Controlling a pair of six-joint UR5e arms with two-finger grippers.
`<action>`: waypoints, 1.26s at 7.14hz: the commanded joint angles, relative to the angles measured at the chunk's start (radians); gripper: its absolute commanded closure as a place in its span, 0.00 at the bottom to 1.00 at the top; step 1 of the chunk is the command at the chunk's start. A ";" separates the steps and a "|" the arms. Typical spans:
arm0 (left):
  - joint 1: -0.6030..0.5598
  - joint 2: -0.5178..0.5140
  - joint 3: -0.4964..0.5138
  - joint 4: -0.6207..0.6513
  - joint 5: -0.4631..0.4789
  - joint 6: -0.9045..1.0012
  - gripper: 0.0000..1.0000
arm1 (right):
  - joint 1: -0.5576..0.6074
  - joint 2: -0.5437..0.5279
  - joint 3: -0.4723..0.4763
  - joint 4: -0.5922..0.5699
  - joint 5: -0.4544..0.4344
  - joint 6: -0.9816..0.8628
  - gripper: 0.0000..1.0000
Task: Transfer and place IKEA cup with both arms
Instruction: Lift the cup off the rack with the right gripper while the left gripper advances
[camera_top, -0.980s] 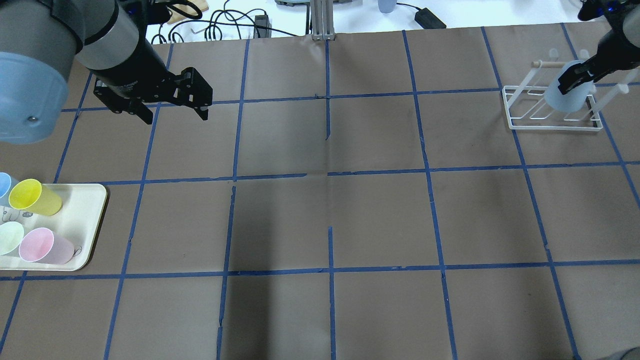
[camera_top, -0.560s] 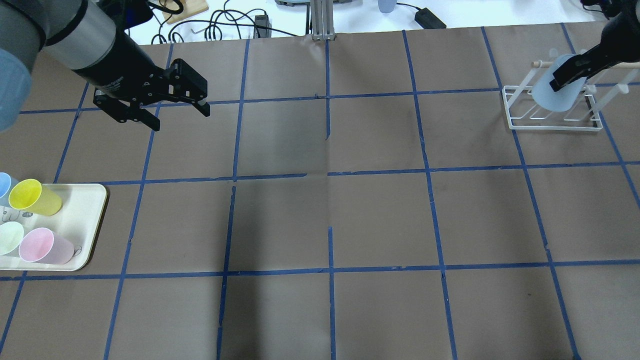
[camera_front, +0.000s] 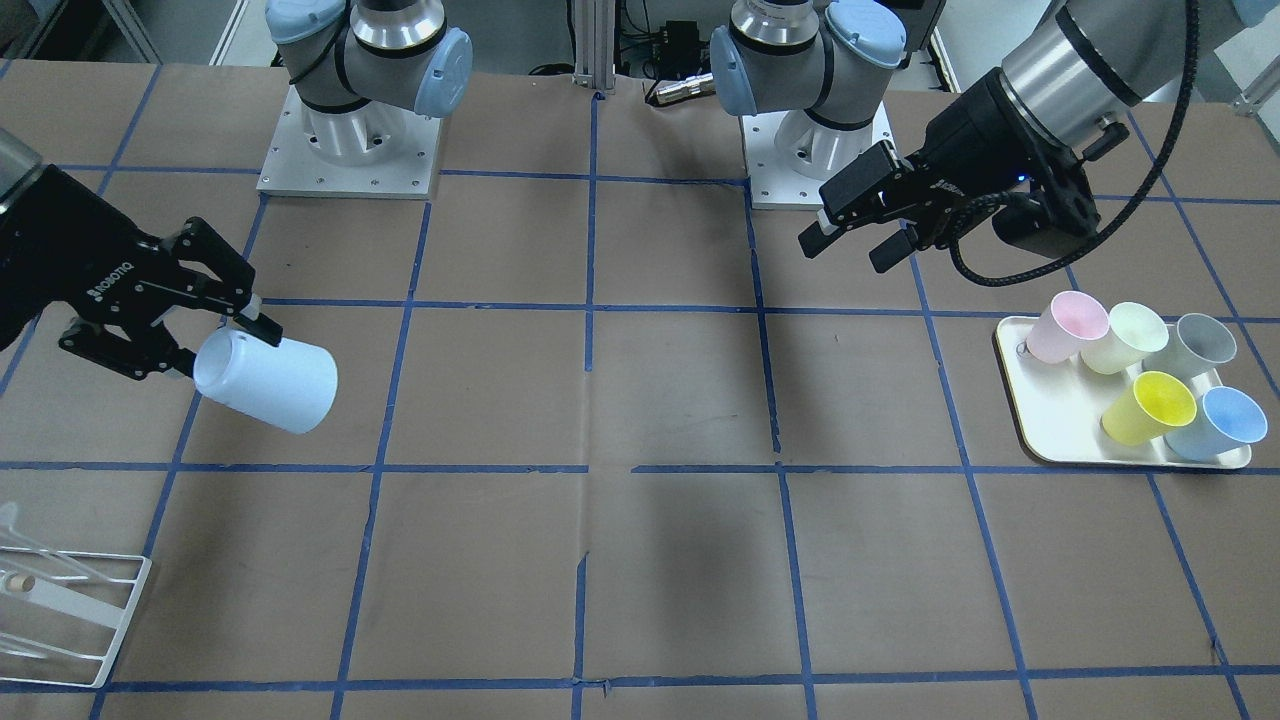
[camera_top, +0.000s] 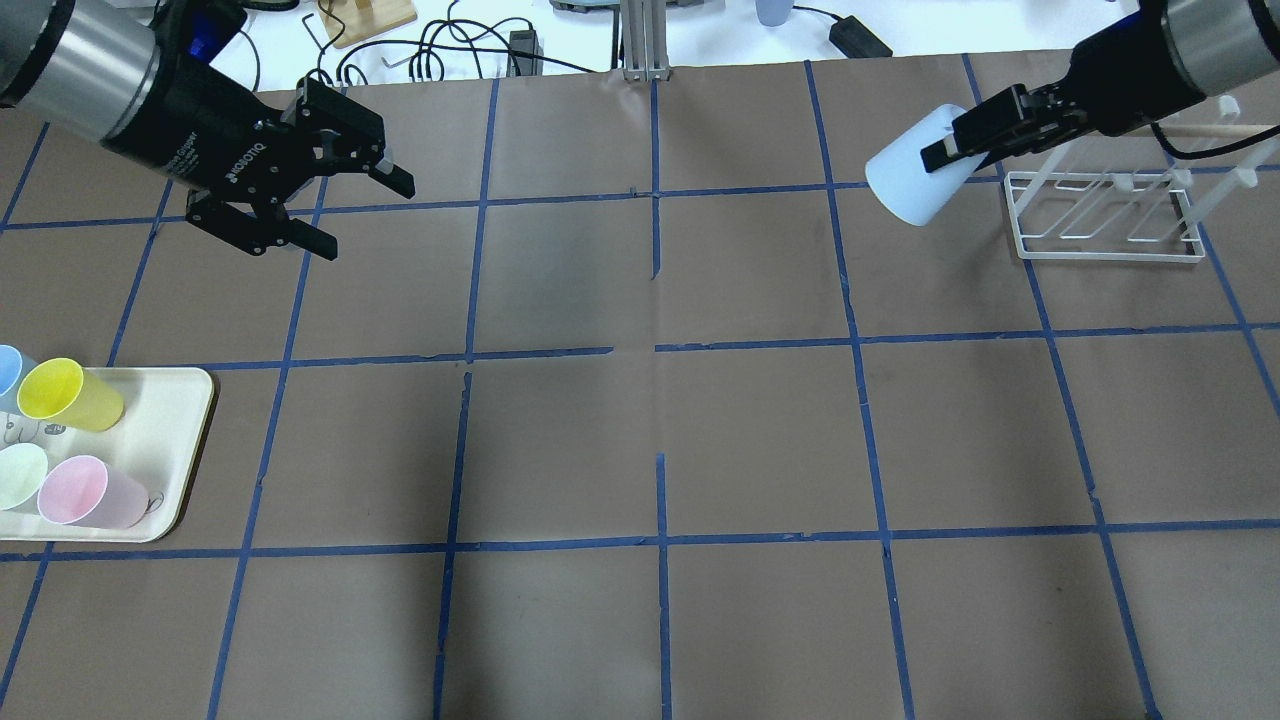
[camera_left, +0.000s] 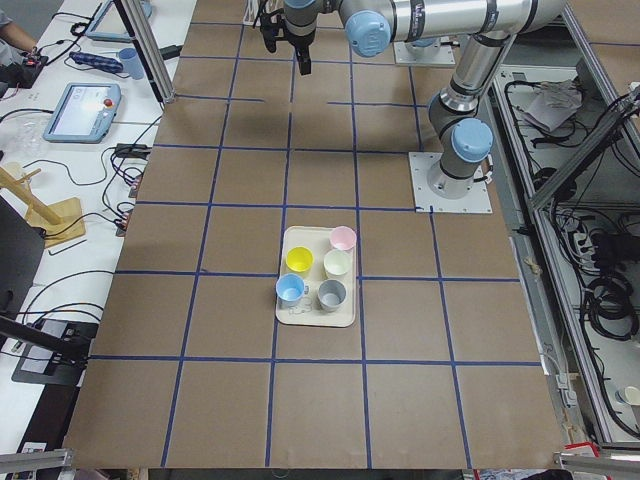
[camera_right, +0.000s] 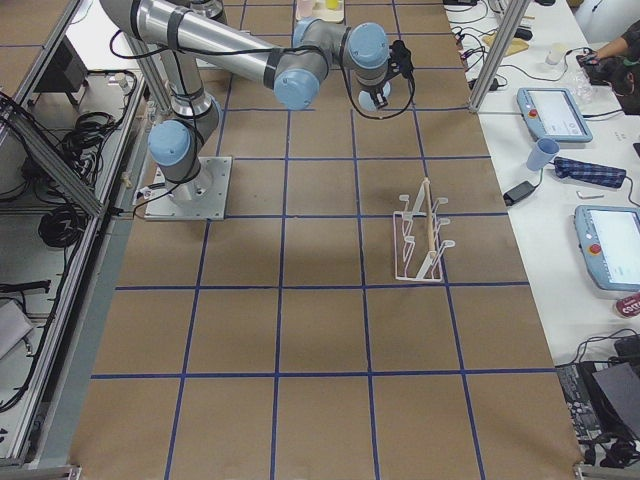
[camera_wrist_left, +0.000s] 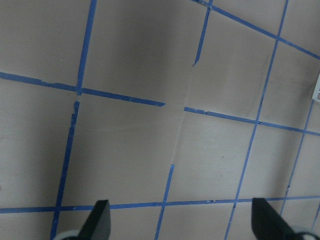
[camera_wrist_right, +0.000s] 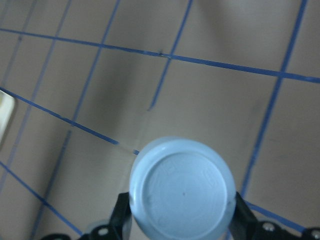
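Handover leg: my right pincer (camera_top: 948, 152) grips the cup (camera_top: 912, 178) mid-air; left pincer (camera_top: 362, 217) gapes wide, empty. Next I'd bring them together above the desk (camera_top: 760, 430).

Overhead view: behind the robot, high, angled down over the desk (camera_top: 760, 440). Front view: opposite side, steep, robot bases (camera_front: 345, 150) at top; both share the tray (camera_top: 180, 430) and rack (camera_top: 1100, 258). End views: high, far, looking along the desk's length. Wrist views: close, left onto the desk, right onto the IKEA cup (camera_wrist_right: 182, 192) bottom.
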 joint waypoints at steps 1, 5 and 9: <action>0.078 0.004 -0.065 -0.006 -0.151 0.116 0.00 | 0.019 0.000 0.032 0.090 0.321 0.124 0.96; 0.071 -0.005 -0.234 -0.006 -0.569 0.236 0.00 | 0.042 -0.003 0.256 0.089 0.756 0.265 0.97; -0.058 -0.048 -0.228 0.027 -0.828 0.224 0.00 | 0.089 0.013 0.344 0.081 0.871 0.335 0.96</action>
